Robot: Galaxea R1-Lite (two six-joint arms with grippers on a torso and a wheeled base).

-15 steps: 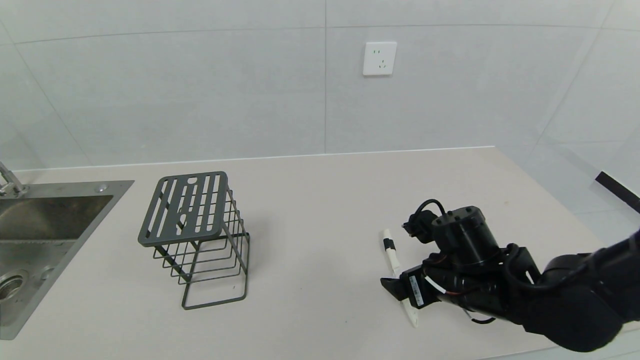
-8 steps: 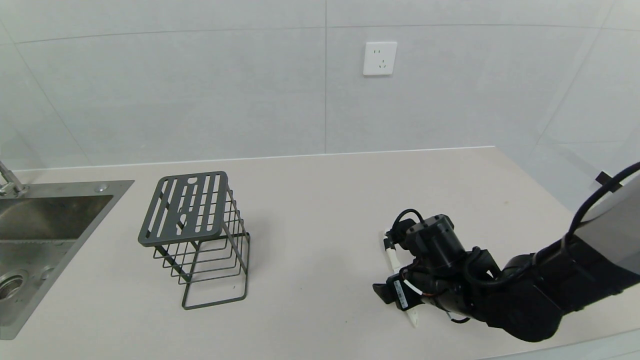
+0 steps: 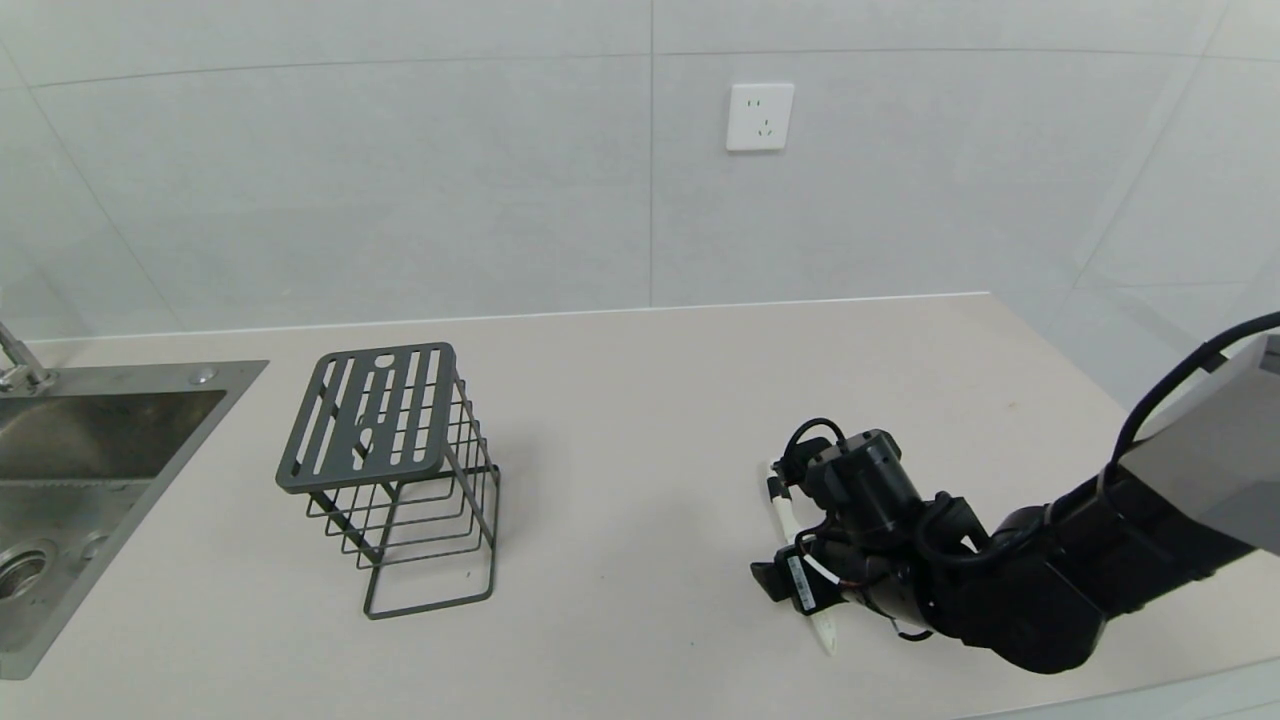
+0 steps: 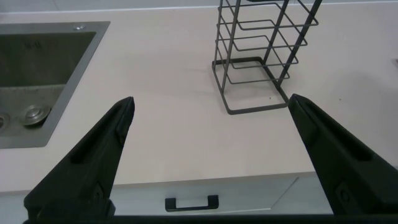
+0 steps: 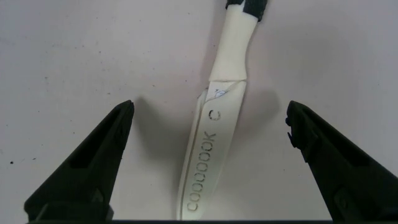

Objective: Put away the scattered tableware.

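A white knife (image 3: 779, 503) with a black band near one end lies flat on the beige counter (image 3: 640, 400) at the right front. My right gripper (image 3: 808, 592) is low over its middle. In the right wrist view the knife (image 5: 219, 134) runs lengthwise between the two spread fingers of the right gripper (image 5: 209, 104), which is open and not touching it. My left gripper (image 4: 210, 99) hangs open over the counter's front edge with nothing in it. A dark wire rack (image 3: 390, 470) with a slotted top stands at the counter's left middle.
A steel sink (image 3: 60, 450) is set into the counter at the far left. The rack (image 4: 261, 56) and the sink (image 4: 37, 68) lie beyond the left gripper. A drawer handle (image 4: 191, 203) sits below the front edge. A wall socket (image 3: 759, 116) is on the tiled wall.
The right arm has come down and a little to the left, bringing its open gripper low over the knife. The knife and rack have stayed put.
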